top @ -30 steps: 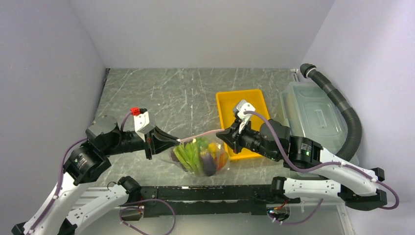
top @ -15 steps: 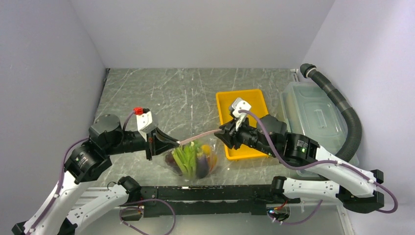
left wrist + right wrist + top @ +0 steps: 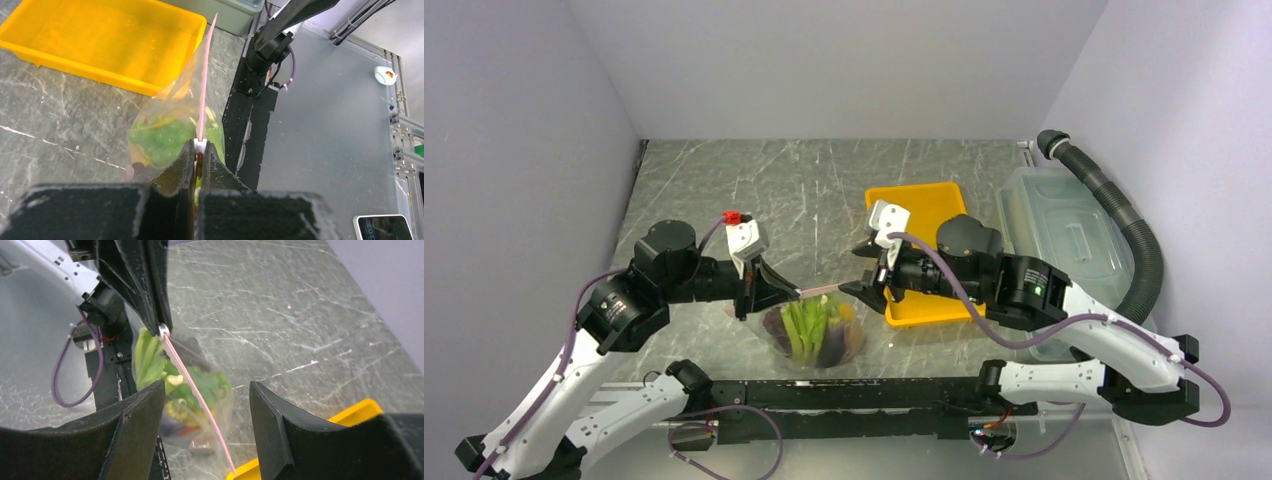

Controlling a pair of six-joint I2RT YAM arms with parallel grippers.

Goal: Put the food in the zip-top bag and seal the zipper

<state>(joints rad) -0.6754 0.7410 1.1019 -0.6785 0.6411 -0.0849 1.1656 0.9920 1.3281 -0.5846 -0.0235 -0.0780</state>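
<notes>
The zip-top bag (image 3: 816, 335) hangs low over the table in front of the arms, with the food (image 3: 809, 325) inside it: green stalks, green grapes (image 3: 159, 140) and purple and yellow pieces. My left gripper (image 3: 794, 293) is shut on the left end of the pink zipper (image 3: 822, 290), pinching it at a small white tab (image 3: 200, 145). The zipper (image 3: 206, 75) runs straight away from those jaws. My right gripper (image 3: 857, 270) stands open at the strip's right end. In the right wrist view the zipper (image 3: 195, 390) passes between the spread fingers (image 3: 145, 410) without touching either.
A yellow tray (image 3: 924, 205) lies just behind the right gripper, and the zipper's free end reaches its near rim (image 3: 240, 472). A translucent lidded bin (image 3: 1064, 240) and a black hose (image 3: 1124, 230) sit at the right. A black rail (image 3: 854, 395) runs along the near edge.
My right gripper has opened and let go of the zipper's right end. Both grippers have shifted, the left rightward and the right leftward, and the bag now hangs from the left grip alone.
</notes>
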